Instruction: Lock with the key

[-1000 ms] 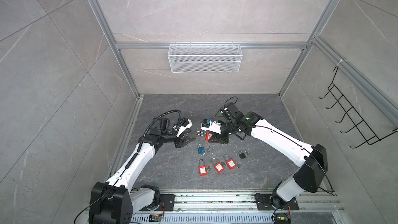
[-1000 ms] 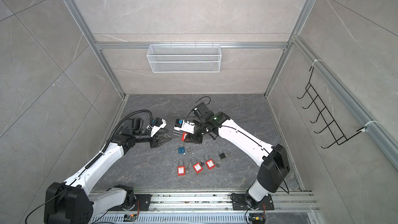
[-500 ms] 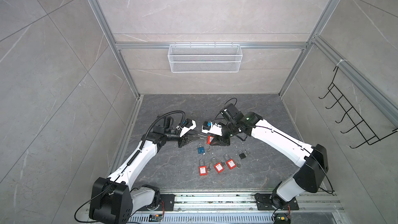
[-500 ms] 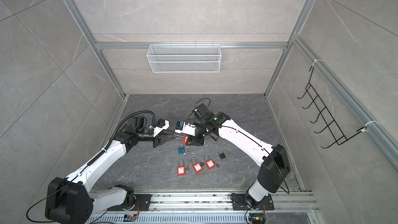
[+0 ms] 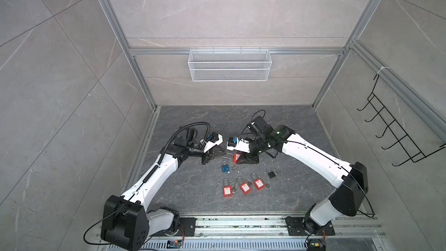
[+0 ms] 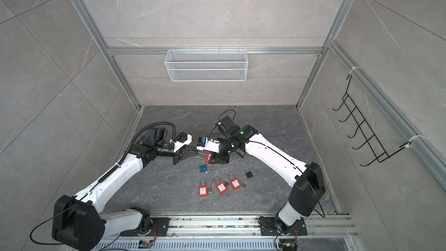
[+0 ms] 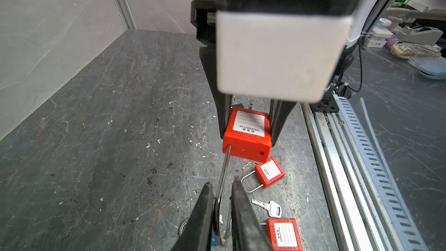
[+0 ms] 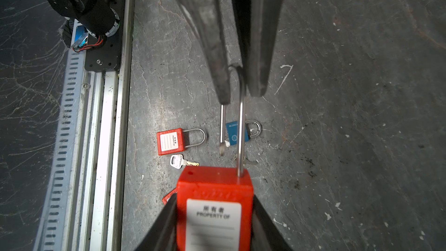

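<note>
A red padlock [image 7: 246,138] with a white label hangs above the floor, its body clamped between the fingers of my right gripper [image 8: 214,213]. Its long steel shackle [image 8: 241,117] stands open, one end free. My left gripper [image 7: 223,211] is still slightly open around the shackle's bend, a finger on each side. In both top views the two grippers [image 5: 223,155] [image 5: 241,159] meet mid-floor with the lock [image 6: 208,157] between them. A loose silver key [image 7: 271,208] lies on the floor below; the same key [image 8: 178,161] shows beside a red padlock.
On the dark stone floor lie a blue padlock [image 5: 225,166], three red padlocks [image 5: 245,187], a small black padlock [image 5: 271,173] and small keys among them. A wire basket [image 5: 229,68] hangs on the back wall, a hook rack [image 5: 398,141] on the right wall.
My left arm has reached right toward the held padlock and its jaws have nearly closed around the shackle. The right arm has kept its hold and hardly moved.
</note>
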Controlling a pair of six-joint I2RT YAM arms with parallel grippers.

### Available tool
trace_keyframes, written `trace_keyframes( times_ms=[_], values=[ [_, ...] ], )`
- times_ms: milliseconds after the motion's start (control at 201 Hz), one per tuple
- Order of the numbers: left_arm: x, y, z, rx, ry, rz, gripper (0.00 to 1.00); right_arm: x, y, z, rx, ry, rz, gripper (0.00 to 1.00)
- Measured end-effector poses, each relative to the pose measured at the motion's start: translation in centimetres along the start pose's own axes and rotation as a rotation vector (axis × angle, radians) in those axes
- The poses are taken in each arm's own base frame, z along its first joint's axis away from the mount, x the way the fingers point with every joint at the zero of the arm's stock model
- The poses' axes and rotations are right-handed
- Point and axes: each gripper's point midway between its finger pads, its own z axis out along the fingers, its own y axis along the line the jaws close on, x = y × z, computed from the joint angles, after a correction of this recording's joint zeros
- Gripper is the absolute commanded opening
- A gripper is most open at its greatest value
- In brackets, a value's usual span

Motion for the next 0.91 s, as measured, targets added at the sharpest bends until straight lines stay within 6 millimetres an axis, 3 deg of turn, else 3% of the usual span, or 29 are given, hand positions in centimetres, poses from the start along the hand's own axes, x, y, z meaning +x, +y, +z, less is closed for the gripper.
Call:
trace_keyframes(
  times_ms=[70, 164, 613, 782, 906],
  values=[
    [0.1, -0.2, 0.0, 0.006, 0.005, -0.009, 0.36, -0.2, 0.0, -0.2, 0.004, -0.005, -0.01, 0.33],
    [0.3, -0.3, 0.0, 0.009, 0.012, -0.012, 0.36, -0.4, 0.0, -0.4, 0.007, -0.008, -0.02, 0.33],
    [0.5, -0.5, 0.0, 0.016, 0.017, -0.013, 0.0, -0.2, 0.5, -0.7, -0.011, 0.001, -0.038, 0.34],
    [0.4, -0.8, 0.2, 0.026, 0.013, -0.017, 0.0, -0.2, 0.6, -0.9, -0.012, 0.01, -0.043, 0.48],
    [0.2, -1.2, 0.3, 0.032, 0.008, -0.023, 0.0, -0.3, 0.2, -1.2, 0.013, 0.014, -0.045, 0.74]
  ],
)
